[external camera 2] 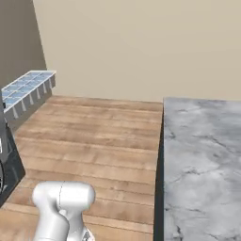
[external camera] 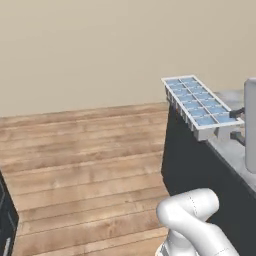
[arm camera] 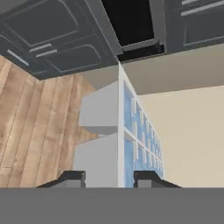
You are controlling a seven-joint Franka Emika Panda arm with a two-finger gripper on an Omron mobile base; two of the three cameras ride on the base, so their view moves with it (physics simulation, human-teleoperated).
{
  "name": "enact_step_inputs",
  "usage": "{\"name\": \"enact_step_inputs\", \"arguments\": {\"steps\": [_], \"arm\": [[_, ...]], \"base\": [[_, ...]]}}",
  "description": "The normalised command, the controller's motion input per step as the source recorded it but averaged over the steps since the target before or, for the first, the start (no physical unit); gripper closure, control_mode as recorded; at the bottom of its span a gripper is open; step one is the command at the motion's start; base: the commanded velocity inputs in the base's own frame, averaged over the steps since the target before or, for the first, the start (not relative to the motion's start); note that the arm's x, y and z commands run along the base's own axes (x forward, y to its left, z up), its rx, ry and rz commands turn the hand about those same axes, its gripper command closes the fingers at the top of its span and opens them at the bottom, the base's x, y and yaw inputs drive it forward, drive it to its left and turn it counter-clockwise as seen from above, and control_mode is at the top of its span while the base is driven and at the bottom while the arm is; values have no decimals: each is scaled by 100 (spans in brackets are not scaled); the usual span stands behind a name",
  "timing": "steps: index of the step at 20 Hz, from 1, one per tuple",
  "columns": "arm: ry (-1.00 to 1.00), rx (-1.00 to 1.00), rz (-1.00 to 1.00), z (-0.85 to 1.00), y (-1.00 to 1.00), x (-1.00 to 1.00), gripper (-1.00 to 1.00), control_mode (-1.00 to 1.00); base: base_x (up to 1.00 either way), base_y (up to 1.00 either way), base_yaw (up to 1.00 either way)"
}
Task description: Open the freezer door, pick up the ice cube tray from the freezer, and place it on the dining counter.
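Note:
The ice cube tray (external camera: 199,104) is a white tray with a grid of pale blue cubes. It hangs level in the air, its far end free, beside the corner of the dining counter (external camera: 231,150). My gripper (external camera: 232,125) is shut on the tray's near end. From the right base the tray (external camera 2: 24,89) sits at the left edge, above the wooden floor, and the marble dining counter (external camera 2: 202,155) lies to the right. In the hand view the tray (arm camera: 131,144) stands edge-on between the tips of the gripper (arm camera: 111,178). The freezer and the freezer door are out of view.
Wooden floor (external camera: 85,165) runs to a beige wall (external camera 2: 141,47). The counter has a dark base (external camera: 192,165). Dark cabinet fronts (arm camera: 57,39) and a dark opening (arm camera: 129,19) lie beyond the tray. Dark units stand low at the left (external camera 2: 7,162) (external camera: 6,220).

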Motion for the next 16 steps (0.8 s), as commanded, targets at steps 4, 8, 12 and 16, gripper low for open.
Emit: {"name": "enact_step_inputs", "arguments": {"steps": [4, 8, 12, 16], "arm": [[0, 0, 0, 0, 0, 0, 100, 100], [0, 0, 0, 0, 0, 0, 100, 100], [0, 0, 0, 0, 0, 0, 100, 100], [0, 0, 0, 0, 0, 0, 100, 100]], "base": [[0, 0, -100], [0, 0, -100], [0, 0, -100], [8, 19, -97]]}}
